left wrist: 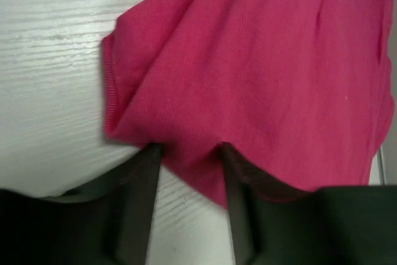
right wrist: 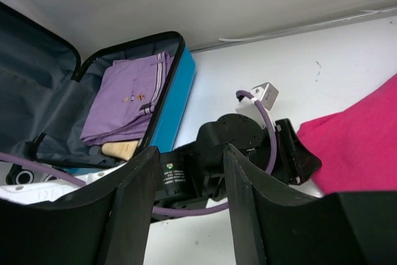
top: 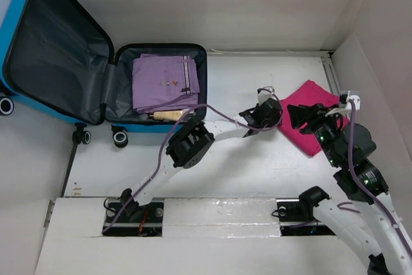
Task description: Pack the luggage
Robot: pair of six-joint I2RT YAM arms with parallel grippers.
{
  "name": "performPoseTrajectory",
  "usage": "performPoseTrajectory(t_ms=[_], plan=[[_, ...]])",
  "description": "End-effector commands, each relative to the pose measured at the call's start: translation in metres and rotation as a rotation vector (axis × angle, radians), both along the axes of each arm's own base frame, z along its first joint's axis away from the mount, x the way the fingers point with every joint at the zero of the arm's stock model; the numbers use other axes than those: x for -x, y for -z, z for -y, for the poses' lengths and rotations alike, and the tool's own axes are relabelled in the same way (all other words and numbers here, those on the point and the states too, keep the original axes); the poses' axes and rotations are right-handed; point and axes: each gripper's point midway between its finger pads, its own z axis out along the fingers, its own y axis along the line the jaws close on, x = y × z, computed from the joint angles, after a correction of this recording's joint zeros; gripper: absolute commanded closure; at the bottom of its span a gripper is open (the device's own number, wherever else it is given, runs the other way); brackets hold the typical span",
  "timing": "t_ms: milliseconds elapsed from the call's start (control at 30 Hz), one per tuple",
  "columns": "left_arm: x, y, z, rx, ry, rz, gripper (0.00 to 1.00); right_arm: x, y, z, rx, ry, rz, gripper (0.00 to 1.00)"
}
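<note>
**Luggage open far-left; left end effector at the pink garment, right one high above**

The luggage (top: 58, 49) sits in the far-left corner of the tabletop (top: 244, 75). Its lid is propped against the left wall (top: 19, 178), showing grey lining. The base lies flat, its right rim near the left arm's elbow (top: 190, 143), with the wheels (top: 120, 137) on the near side.

- **In the base:** a folded purple shirt (top: 166, 83), with a beige item (top: 168, 115) at the near rim.
- **Open room:** a bare white strip of tabletop runs between the luggage and the pink garment (top: 312, 111), which lies close to the right wall (top: 386, 62).
- **Left end effector** (left wrist: 189, 153): narrow gap, closing at the garment's edge.
- **Right end effector** (right wrist: 189, 159): narrowly parted, holding nothing, well above the left one.
</note>
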Motion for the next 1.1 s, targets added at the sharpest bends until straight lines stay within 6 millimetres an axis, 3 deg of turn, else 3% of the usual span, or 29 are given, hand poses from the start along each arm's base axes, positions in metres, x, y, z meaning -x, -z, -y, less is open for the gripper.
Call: performPoseTrajectory(t_ms=[0, 33, 100, 167, 200, 233, 267, 333, 367, 433, 500, 567, 600, 633, 667, 700, 800, 933, 1067], plan=[[-0.021, -0.005, -0.003, 0.03, -0.054, 0.008, 0.71, -0.002, -0.005, -0.005, 0.002, -0.023, 0.029, 0.48], [-0.02, 0.0, -0.005, 0.021, -0.054, 0.003, 0.87, -0.002, -0.005, -0.005, 0.002, -0.023, 0.029, 0.48], [-0.037, -0.011, -0.024, 0.019, -0.106, 0.017, 1.0, -0.003, 0.001, -0.005, 0.007, -0.023, 0.018, 0.48], [-0.037, -0.01, -0.039, 0.017, -0.128, 0.026, 1.0, -0.004, 0.007, -0.006, 0.013, -0.024, 0.007, 0.48], [-0.05, -0.032, -0.054, 0.041, -0.16, 0.058, 1.0, -0.005, 0.004, -0.006, 0.008, -0.023, 0.016, 0.48], [-0.047, -0.021, -0.069, 0.012, -0.165, 0.049, 1.0, -0.008, 0.013, -0.008, 0.019, -0.024, -0.005, 0.48], [-0.05, -0.026, -0.079, 0.011, -0.187, 0.058, 1.0, -0.011, 0.02, -0.012, 0.024, -0.036, -0.018, 0.48], [-0.062, -0.049, -0.104, 0.009, -0.235, 0.102, 1.0, -0.015, 0.019, -0.016, 0.02, -0.048, -0.008, 0.48], [-0.061, -0.042, -0.116, -0.013, -0.236, 0.107, 1.0, -0.017, 0.028, -0.02, 0.029, -0.062, -0.029, 0.48], [-0.073, -0.054, -0.14, -0.02, -0.277, 0.125, 1.0, -0.024, 0.033, -0.024, 0.023, -0.062, -0.04, 0.48], [-0.075, -0.051, -0.161, -0.07, -0.307, 0.127, 1.0, -0.026, 0.037, -0.03, 0.023, -0.091, -0.043, 0.48], [-0.081, -0.055, -0.175, -0.076, -0.31, 0.13, 0.76, -0.031, 0.041, -0.033, 0.03, -0.091, -0.057, 0.48], [-0.077, -0.059, -0.175, -0.076, -0.298, 0.122, 0.52, -0.031, 0.041, -0.033, 0.021, -0.091, -0.06, 0.48], [-0.076, -0.056, -0.177, -0.095, -0.292, 0.117, 0.42, -0.033, 0.048, -0.034, 0.029, -0.091, -0.078, 0.48], [-0.072, -0.064, -0.178, -0.092, -0.274, 0.126, 0.37, -0.034, 0.045, -0.035, 0.023, -0.091, -0.066, 0.48], [-0.064, -0.059, -0.178, -0.103, -0.263, 0.117, 0.35, -0.034, 0.045, -0.035, 0.023, -0.091, -0.066, 0.48], [-0.043, -0.059, -0.175, -0.105, -0.246, 0.111, 0.35, -0.036, 0.045, -0.036, 0.023, -0.091, -0.066, 0.48], [-0.008, -0.026, -0.17, -0.026, -0.193, -0.026, 0.4, -0.039, 0.05, -0.037, 0.026, -0.091, -0.073, 0.48], [0.014, -0.012, -0.158, 0.051, -0.225, -0.154, 0.44, -0.042, 0.05, -0.036, 0.027, -0.082, -0.073, 0.48]])
